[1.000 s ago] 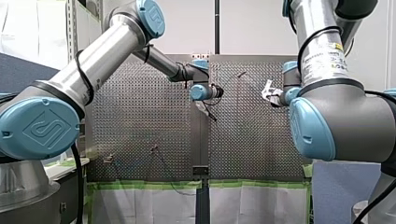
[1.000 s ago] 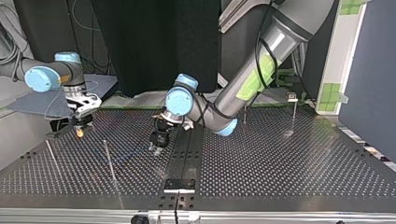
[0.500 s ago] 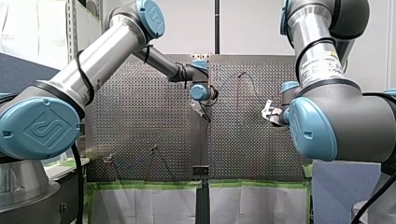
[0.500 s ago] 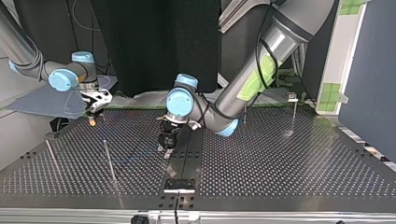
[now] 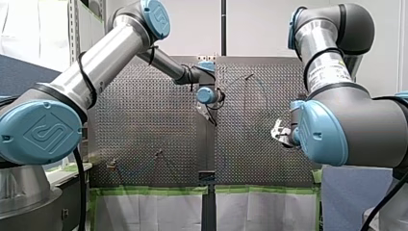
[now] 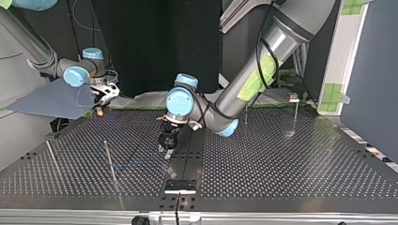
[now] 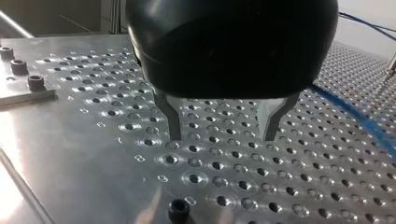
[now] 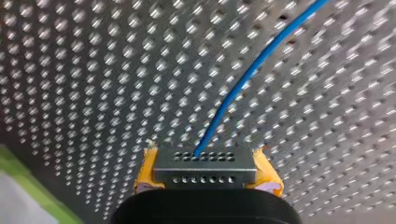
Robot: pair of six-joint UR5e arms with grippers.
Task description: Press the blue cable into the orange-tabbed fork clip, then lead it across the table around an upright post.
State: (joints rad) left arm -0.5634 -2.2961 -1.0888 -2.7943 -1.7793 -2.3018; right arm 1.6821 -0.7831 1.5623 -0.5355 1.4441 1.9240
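The front view looks from behind and above, between my left arm (image 5: 106,53) and my right arm (image 5: 337,110), out over the perforated table (image 5: 144,120). The top view faces back from high across it; both take in the table and both arms. The left wrist view sits close over the holes behind my left gripper (image 7: 222,137); the right wrist view looks along my right gripper (image 8: 205,161) at the blue cable (image 8: 243,84).

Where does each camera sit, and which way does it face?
Front: behind and above the arms, looking over the perforated table; both arms show.
Top: across the table, facing both arms, sides crossed.
Left wrist: looks past my open left gripper at the table.
Right wrist: looks past my right gripper, shut on the blue cable.
Both wrist views show that cable.
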